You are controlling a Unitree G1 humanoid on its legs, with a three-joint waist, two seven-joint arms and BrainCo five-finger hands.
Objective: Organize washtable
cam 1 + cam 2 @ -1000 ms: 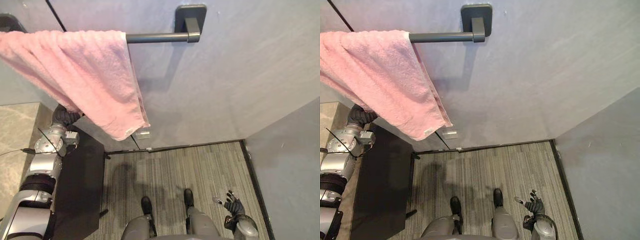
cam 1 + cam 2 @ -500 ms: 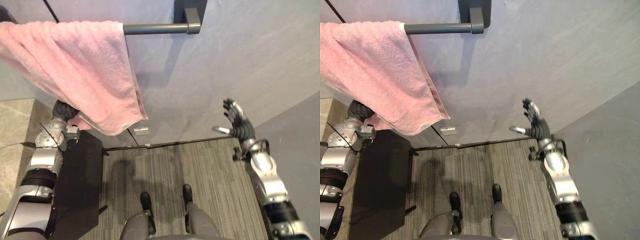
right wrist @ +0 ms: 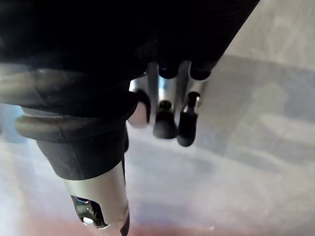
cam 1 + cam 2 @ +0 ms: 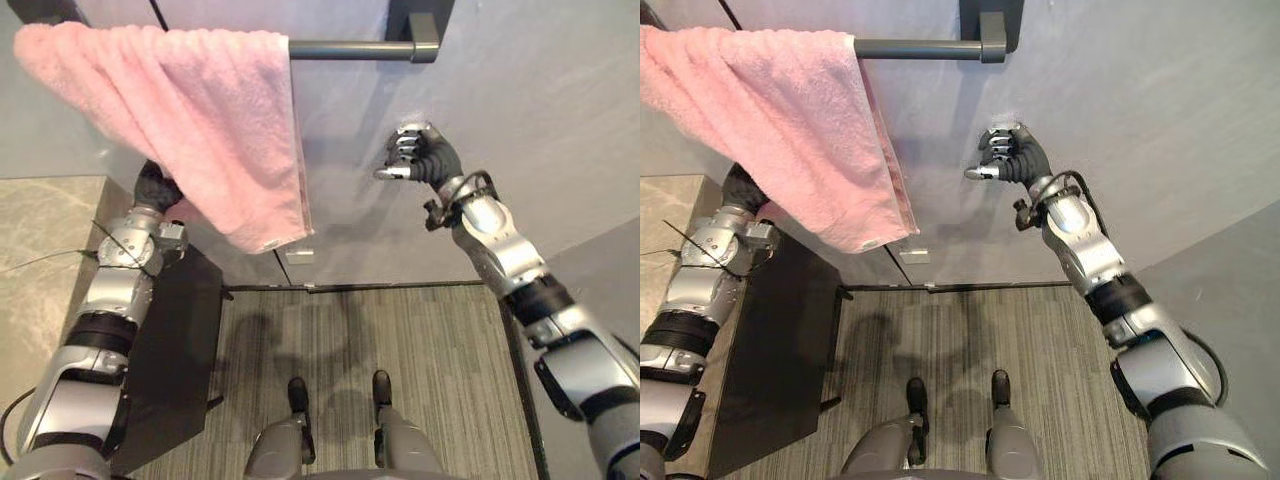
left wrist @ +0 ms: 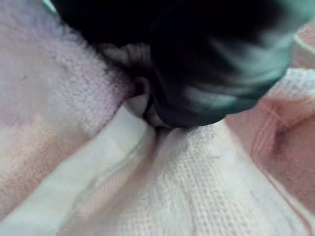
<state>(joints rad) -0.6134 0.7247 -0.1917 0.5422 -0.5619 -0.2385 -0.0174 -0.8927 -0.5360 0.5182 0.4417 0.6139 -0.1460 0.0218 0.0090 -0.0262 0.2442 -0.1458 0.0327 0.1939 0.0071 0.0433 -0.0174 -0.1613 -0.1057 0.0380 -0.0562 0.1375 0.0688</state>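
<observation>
Overhead, right robot hand [image 4: 418,158] open and empty; left robot hand [image 4: 157,186] unreadable behind towel [image 4: 200,110]

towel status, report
Left hand tucked behind pink towel. Right hand open, empty, near wall below bar. Towel draped over bar, hanging slanted. Nothing between right hand and towel.

Raised the right hand [image 4: 418,157] from low down near the striped grey floor [image 4: 420,340], past mid-height, up close to the smooth grey wall [image 4: 540,90]. Brought it to a spot below the dark metal towel bar [image 4: 345,48], to the right of the pink terry towel [image 4: 200,110]. Kept the fingers in their earlier open spread, with the thumb left pointing toward the towel. Shifted the head camera as well, carrying the whole scene rightward in both eye views.
</observation>
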